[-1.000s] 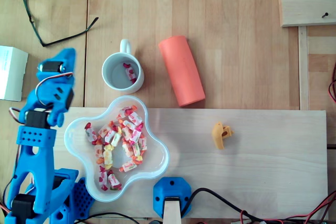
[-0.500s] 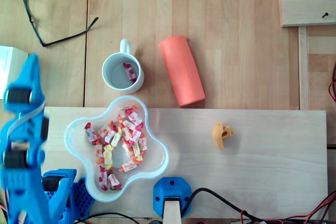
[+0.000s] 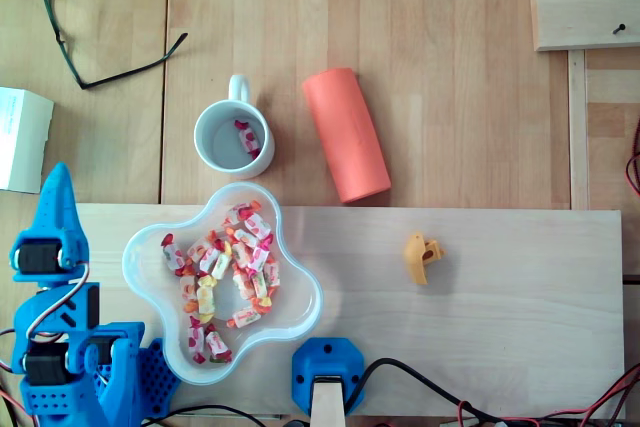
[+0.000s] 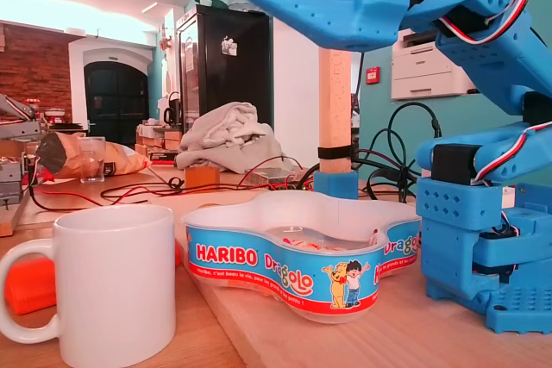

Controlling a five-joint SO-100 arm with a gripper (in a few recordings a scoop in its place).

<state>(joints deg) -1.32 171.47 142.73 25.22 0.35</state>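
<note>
The Haribo sweet tub (image 3: 140, 259), full of wrapped sweets, is set on the table (image 3: 450, 67). In the overhead view the blue gripper (image 3: 56, 175) is seen left of it, drawn back from beside the white mug (image 3: 205, 122). Its jaws are shut and empty.

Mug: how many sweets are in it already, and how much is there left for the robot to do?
Done: one wrapped sweet lies in the white mug. In hand: nothing; the gripper hangs left of the clear bowl in the overhead view, jaws shut and empty. Left: a big pile of sweets in that bowl, so most of the job seems ahead.
</note>
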